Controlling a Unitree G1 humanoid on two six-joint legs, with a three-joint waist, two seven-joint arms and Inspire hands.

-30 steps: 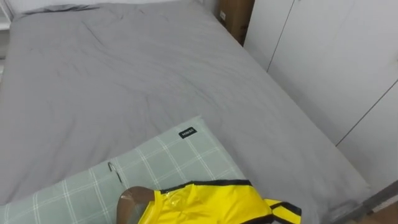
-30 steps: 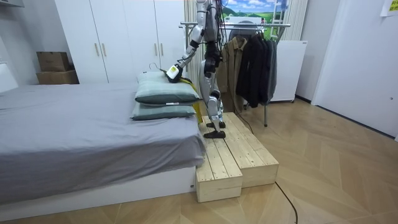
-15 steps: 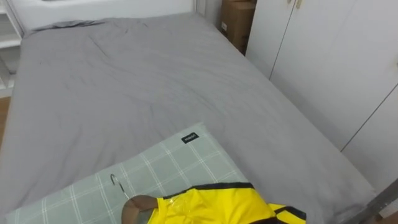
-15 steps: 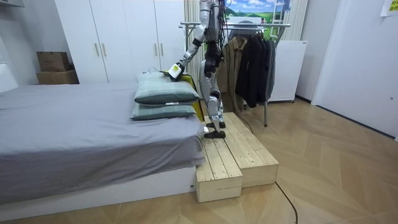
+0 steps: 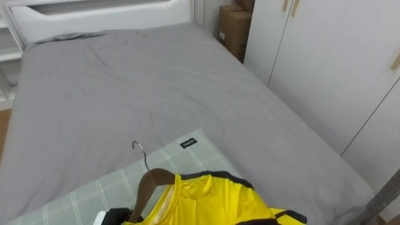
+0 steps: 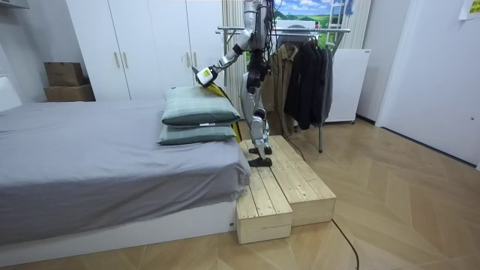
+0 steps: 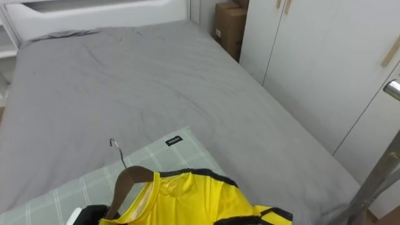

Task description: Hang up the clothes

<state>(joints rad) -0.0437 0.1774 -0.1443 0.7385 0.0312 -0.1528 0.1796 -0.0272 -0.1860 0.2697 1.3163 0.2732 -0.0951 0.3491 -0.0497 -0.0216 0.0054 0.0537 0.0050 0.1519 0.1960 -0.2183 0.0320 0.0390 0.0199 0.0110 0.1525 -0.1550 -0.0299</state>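
standing on the wooden platform (image 6: 279, 187) beside the grey bed (image 5: 125, 81), the robot stretches its left arm out over the checked pillow (image 5: 87, 194), left hand (image 5: 109, 217) clamped on the wooden hanger (image 5: 150, 181) (metal hook pointing away from the robot) that carries the yellow shirt (image 5: 212, 200).

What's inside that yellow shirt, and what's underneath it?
In the neck of the yellow shirt sits a brown wooden hanger. Its metal hook and one shoulder show; cloth covers the rest. Beneath is a green checked pillow, partly hidden.
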